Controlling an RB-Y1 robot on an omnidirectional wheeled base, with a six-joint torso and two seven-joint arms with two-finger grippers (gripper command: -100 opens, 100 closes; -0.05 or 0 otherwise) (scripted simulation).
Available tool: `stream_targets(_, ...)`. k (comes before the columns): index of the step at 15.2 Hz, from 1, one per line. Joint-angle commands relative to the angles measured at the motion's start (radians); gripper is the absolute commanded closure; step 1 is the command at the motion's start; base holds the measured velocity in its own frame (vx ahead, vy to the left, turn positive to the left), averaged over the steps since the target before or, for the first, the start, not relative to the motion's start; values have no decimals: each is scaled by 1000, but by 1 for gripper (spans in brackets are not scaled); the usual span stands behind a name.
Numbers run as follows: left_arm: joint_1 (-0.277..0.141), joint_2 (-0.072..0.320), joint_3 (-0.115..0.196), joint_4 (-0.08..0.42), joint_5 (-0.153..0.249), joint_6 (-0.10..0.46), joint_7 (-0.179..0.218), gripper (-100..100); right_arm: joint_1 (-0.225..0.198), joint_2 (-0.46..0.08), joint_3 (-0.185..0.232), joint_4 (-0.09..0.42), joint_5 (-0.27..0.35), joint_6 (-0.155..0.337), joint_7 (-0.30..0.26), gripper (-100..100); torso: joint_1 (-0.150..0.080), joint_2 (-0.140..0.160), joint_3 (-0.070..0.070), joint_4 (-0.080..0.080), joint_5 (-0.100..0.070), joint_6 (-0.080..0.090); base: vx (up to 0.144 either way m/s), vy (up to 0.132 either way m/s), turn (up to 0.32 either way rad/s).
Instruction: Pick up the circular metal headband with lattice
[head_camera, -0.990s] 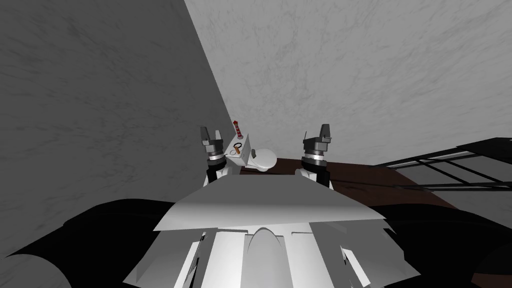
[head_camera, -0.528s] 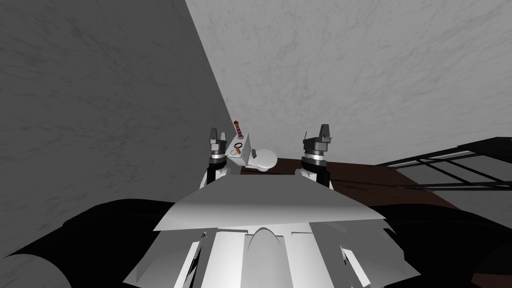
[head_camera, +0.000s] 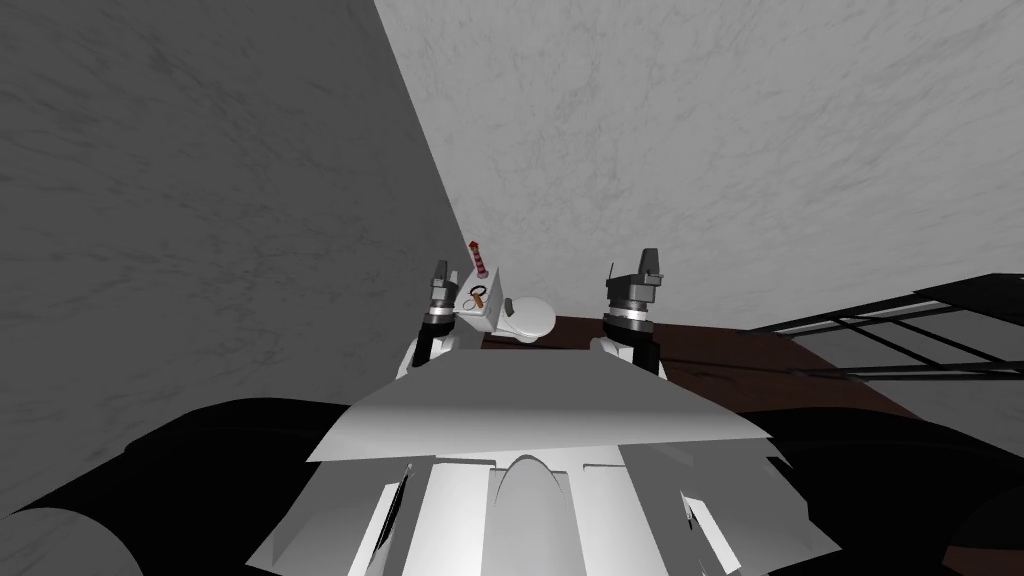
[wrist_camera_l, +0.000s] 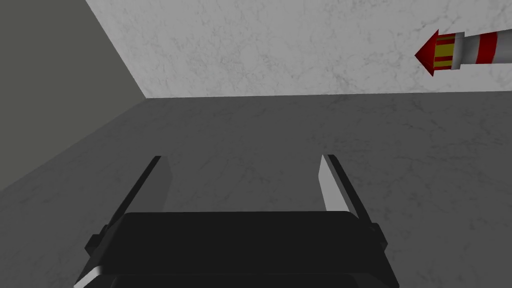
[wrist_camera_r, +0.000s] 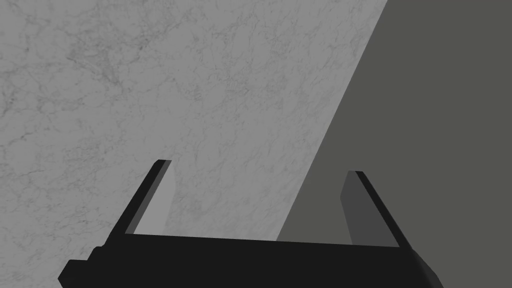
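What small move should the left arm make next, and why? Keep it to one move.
Probably turn the left gripper down and toward the headband. Its fingers stand open but face the wall, with the striped toy off to one side, while the headband, a dark ring, lies on the white tank right beside that gripper.

The head camera looks steeply down and forward into a corner where two grey walls meet, with the arms small before it. The left wrist camera looks along the left gripper into that corner, close beside a red-and-white striped thing, probably the one the head view shows. The right wrist camera looks along the right gripper at a wall.
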Motion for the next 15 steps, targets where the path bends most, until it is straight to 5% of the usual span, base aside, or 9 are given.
stream_targets(1,-1,6,2,-2,1,29,4,-100,0,0,0,0,0,0,0,0,0,0,0,0,0,0,-1,15,-3)
stream_targets(15,-22,32,-6,33,-13,300,36,-100,0,0,0,0,0,0,0,0,-1,0,0,0,0,0,-1,20,-4)
